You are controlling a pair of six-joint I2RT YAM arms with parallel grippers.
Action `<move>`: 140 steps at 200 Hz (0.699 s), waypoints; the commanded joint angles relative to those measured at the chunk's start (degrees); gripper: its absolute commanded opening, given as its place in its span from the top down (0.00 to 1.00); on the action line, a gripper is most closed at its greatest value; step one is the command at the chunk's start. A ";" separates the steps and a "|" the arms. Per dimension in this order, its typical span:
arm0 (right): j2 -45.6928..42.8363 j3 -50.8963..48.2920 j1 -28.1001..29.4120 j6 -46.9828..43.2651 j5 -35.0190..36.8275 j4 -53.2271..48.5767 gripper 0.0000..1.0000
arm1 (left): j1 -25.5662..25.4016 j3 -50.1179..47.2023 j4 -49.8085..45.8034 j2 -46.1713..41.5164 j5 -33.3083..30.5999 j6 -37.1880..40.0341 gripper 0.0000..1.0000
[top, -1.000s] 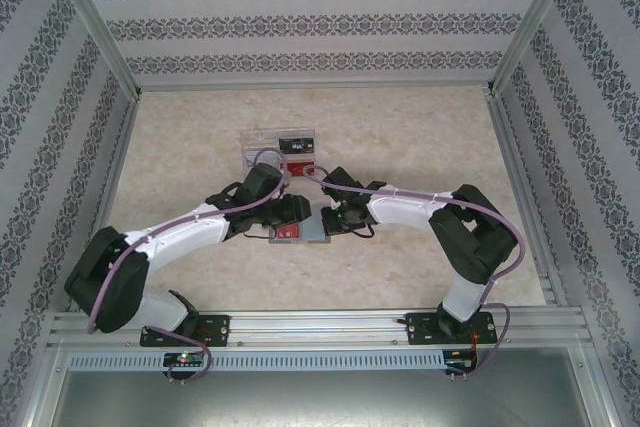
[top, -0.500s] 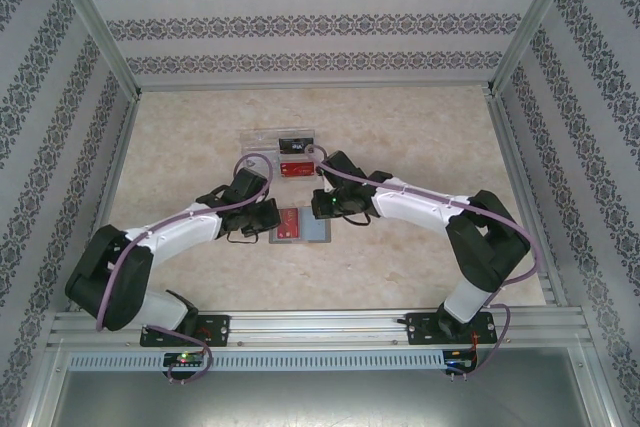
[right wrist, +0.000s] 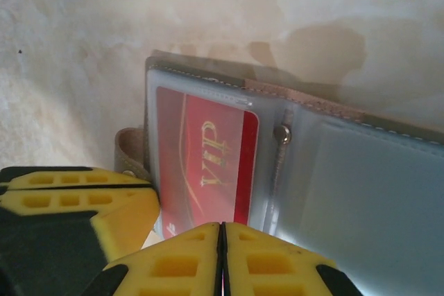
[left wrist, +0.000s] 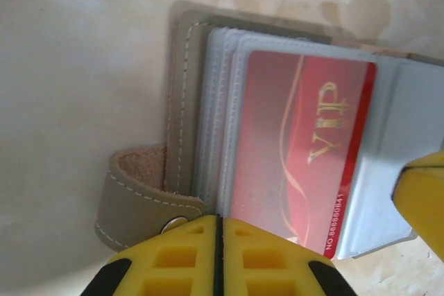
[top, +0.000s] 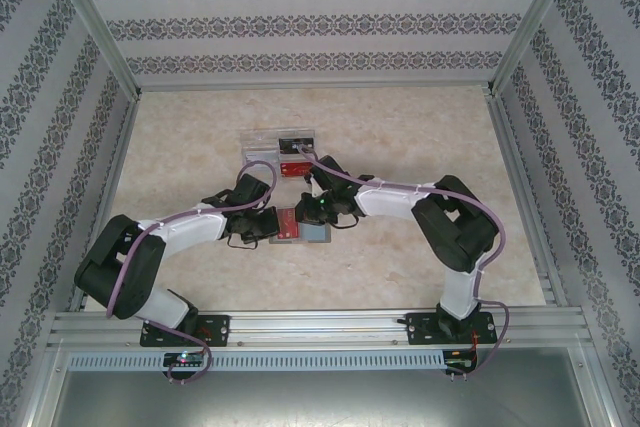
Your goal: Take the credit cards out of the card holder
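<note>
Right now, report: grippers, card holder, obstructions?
Left gripper shut, right gripper shut, both at the card holder edge. Holder open, red VIP card sleeved. Clear tray beyond, apart.

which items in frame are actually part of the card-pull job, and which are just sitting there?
Job:
- card holder, lying open
- red VIP card, in its clear sleeve
- left gripper and right gripper, both shut at the holder's edge

Bystanders:
- clear tray
- loose red card and black card, at the tray
- table
</note>
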 commanded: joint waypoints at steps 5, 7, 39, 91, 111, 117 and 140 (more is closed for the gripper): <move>2.02 1.53 0.62 2.18 -1.97 1.13 0.90 | 0.67 -1.55 0.47 1.19 0.29 0.40 1.00; 2.06 1.57 0.58 2.14 -1.97 1.08 0.90 | 0.69 -1.59 0.60 1.19 0.28 0.37 1.00; 2.61 0.93 0.29 2.53 -0.93 0.61 0.90 | 0.70 -2.27 0.68 0.57 0.29 -0.07 1.00; 2.71 0.63 0.21 2.15 -0.12 -0.54 0.84 | 0.66 -2.83 0.74 0.05 0.09 -0.37 1.00; 0.54 -0.68 0.02 1.95 2.01 -0.69 0.84 | 0.70 -2.76 0.53 0.04 0.03 -0.49 1.00; 0.20 -0.91 -0.07 1.76 2.07 -0.66 0.84 | 0.62 -2.80 0.52 0.04 -0.04 -0.51 1.00; -0.19 -0.91 -0.45 1.60 1.53 -0.87 0.84 | 0.66 -2.83 0.54 0.33 -0.10 -0.50 1.00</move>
